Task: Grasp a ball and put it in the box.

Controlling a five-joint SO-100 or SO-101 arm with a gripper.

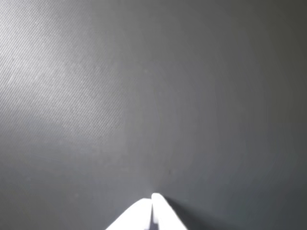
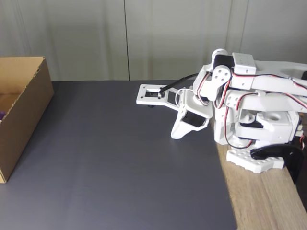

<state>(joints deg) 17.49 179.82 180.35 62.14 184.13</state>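
Item one: we recorded the gripper (image 1: 153, 199) with its white fingers pressed together and nothing between them, folded low over the dark mat (image 2: 120, 163) beside the arm's base (image 2: 256, 160), a tucked pose we judged to be a rest position. Item two: the box (image 2: 26, 103) stood open-topped at the mat's left edge in the fixed view, well apart from the arm. A purple speck (image 2: 2, 115) inside it was probably the ball, so we judged the task done.
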